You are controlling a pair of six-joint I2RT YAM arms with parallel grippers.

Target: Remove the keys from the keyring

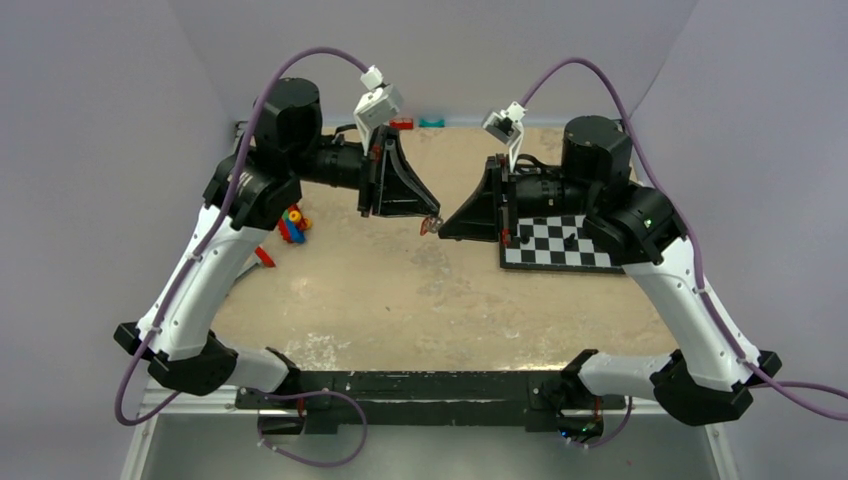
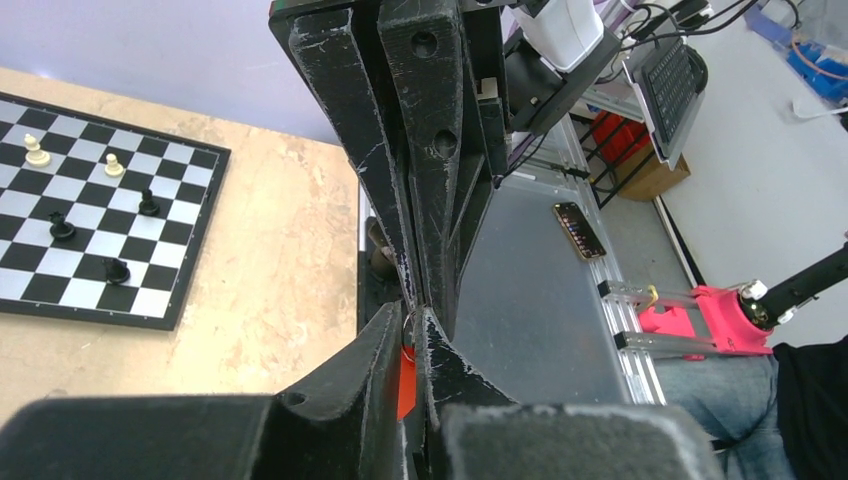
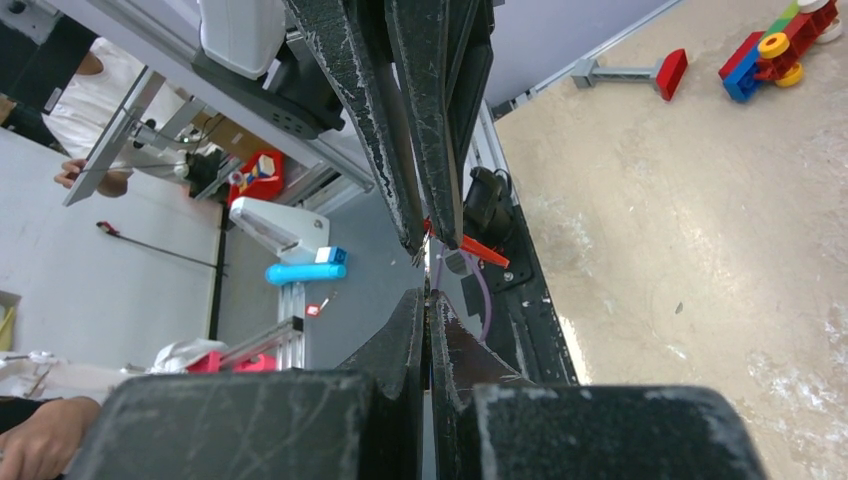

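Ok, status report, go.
Left gripper closing on keys. Right gripper shut on keyring, tip to tip, midair. Keys apparently not yet off. Nothing in the way.

Left gripper [image 1: 432,216] closing and right gripper [image 1: 448,227] clamped, tip-to-tip

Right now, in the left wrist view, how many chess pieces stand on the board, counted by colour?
White chess pieces: 2
Black chess pieces: 3
Total in view: 5
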